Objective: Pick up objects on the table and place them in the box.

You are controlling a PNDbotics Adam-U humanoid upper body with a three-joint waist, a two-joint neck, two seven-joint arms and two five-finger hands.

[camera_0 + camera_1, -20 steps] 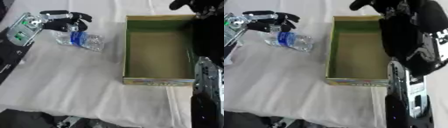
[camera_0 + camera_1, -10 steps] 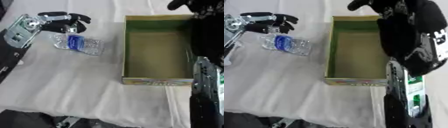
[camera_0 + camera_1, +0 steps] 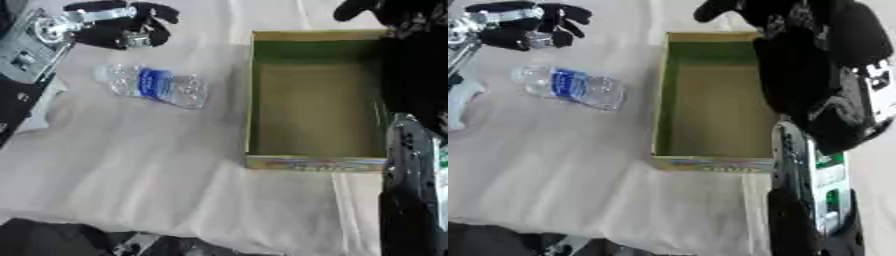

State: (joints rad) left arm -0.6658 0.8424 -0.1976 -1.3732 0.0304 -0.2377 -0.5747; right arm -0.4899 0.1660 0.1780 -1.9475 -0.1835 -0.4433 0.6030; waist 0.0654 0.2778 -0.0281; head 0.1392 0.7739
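clear plastic water bottle with a blue label is seen lying on its side on the white cloth-covered table, left of the box and well apart from it. open rectangular cardboard box with green inner walls and a brown floor is set upright near the table's right side; nothing is seen inside it. black left hand is seen at the upper left, above the bottle and clear of it, fingers loosely spread and slightly bent, nothing held. black right hand is seen at the top edge by the box's far right corner; whether its fingers are open or closed cannot be told. right arm in black and silver is seen along the box's right side.
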